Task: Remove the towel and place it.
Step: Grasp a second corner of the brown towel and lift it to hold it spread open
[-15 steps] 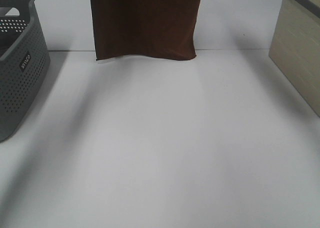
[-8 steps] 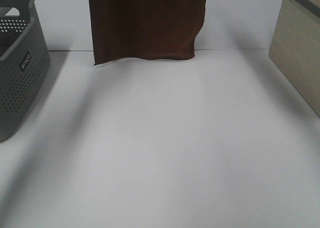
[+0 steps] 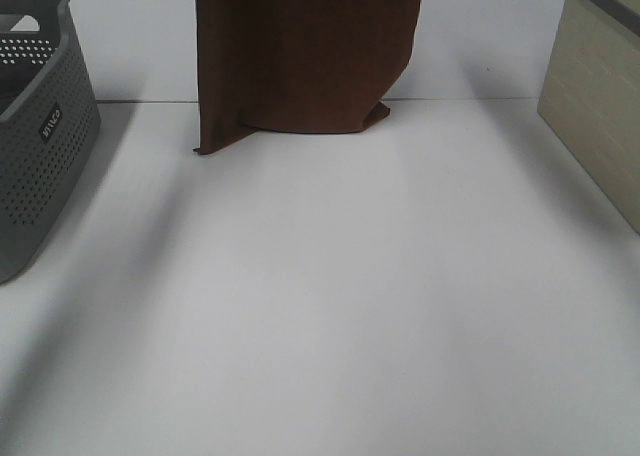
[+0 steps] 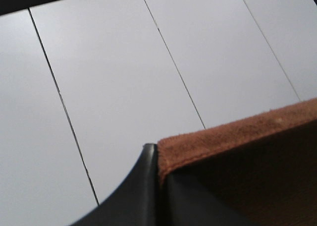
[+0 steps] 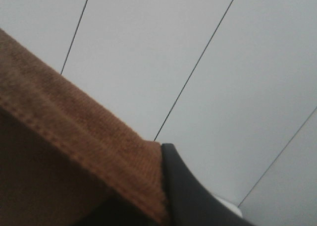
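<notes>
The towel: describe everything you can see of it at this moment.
The towel is dark brown terry cloth with a stitched hem, hanging flat over the far middle of the white table. Its top leaves the high view. Its lower edge slants, and the right corner is curled, seemingly resting on the tabletop. The left gripper and right gripper each pinch an upper corner.

A broad stretch of the white table (image 3: 330, 306) was left bare across the middle and near side, where free passage was offered. The left edge was taken up by the grey basket (image 3: 40, 146), the right edge by a beige box (image 3: 600, 106). The far middle was closed off by the hanging towel (image 3: 300, 56), its lower edge seen at or just above the tabletop. Open lanes were left between it and each side obstacle.
</notes>
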